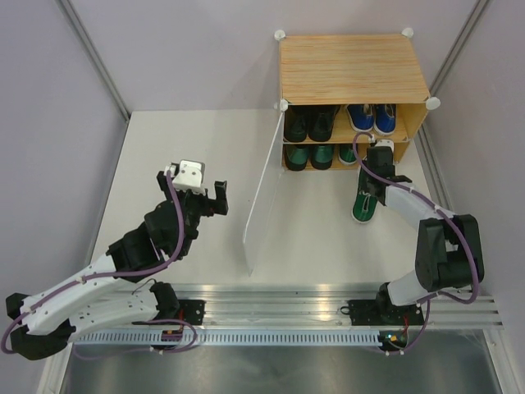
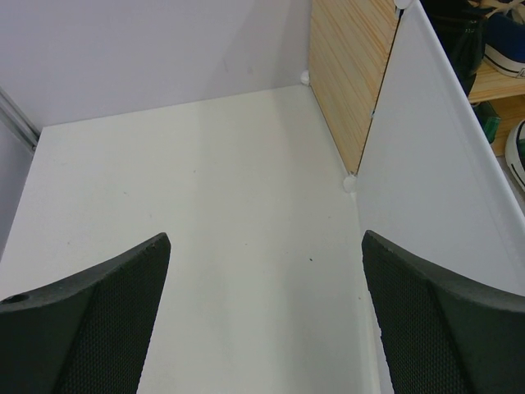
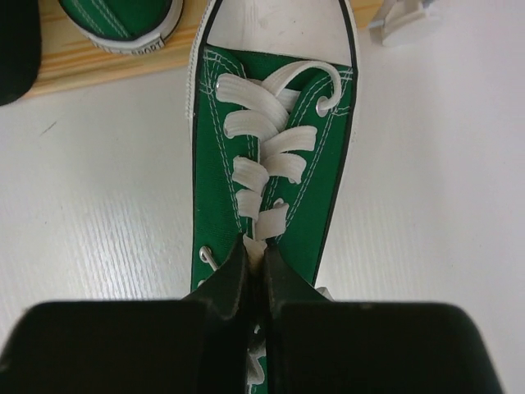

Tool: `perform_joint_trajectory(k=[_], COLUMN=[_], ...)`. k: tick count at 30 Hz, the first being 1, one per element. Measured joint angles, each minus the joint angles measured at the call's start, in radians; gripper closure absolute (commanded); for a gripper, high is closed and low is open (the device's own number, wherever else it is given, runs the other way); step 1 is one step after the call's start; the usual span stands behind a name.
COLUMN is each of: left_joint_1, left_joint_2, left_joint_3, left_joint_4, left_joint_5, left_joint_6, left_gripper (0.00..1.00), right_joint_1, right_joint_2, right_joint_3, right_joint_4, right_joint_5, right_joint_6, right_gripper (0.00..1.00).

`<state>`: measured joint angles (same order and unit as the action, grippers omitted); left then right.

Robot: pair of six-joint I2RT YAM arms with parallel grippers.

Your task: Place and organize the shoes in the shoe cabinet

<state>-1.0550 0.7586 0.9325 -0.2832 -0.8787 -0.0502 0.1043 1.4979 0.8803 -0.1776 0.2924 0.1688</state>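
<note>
Right wrist view puts us over the right gripper (image 3: 256, 261), whose two fingers are pressed together. They pinch the tongue and lace at the throat of a green sneaker (image 3: 275, 156). This shoe lies flat on the white table (image 3: 426, 180), its white toe cap pointing at the front edge of the lower shelf. We cannot tell if the toe touches the wood. Its mate (image 3: 123, 20) sits on that shelf, just left of the held shoe's toe.

From the top camera, the right gripper (image 1: 371, 182) reaches down onto the green sneaker (image 1: 363, 207), just in front of the right half of the shoe cabinet (image 1: 353, 66). Inside, the upper level holds the black dress shoes (image 1: 308, 123) on the left and the blue sneakers (image 1: 373, 117) on the right. Below, the dark green pointed shoes (image 1: 308, 154) fill the left half, with the mate (image 1: 349, 153) beside them.

Our left gripper (image 1: 215, 199) hangs over the bare table (image 1: 189, 139), well apart from the shoes and left of the open door (image 1: 262, 201). Through its own camera, the left gripper (image 2: 264, 238) stands spread wide with nothing between its fingers. The translucent door (image 2: 435, 164) lies to its right.
</note>
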Motion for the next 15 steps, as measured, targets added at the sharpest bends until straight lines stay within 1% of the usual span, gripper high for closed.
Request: perform_joint_trajectory(k=[3,10,15], left_joint_1=[0.000,0.000,0.000], left_joint_2=[0.000,0.000,0.001], left_joint_3=[0.000,-0.001,-0.003], left_joint_4=[0.000,-0.003,-0.003], left_joint_5=[0.012,0.026,0.026], left_joint_6=[0.000,0.000,0.000], left_gripper=[0.00,0.00,0.00], right_joint_1=[-0.014,-0.051,-0.069], right_joint_2=[0.032,0.051,0.103], right_joint_3=[0.032,0.097,0.153], right_joint_4=[0.011,0.014,0.034], right_joint_5=[-0.001,-0.001,0.000], right_joint_6=[-0.017,-0.066,-0.114], right_gripper=[0.99,0.99,0.99])
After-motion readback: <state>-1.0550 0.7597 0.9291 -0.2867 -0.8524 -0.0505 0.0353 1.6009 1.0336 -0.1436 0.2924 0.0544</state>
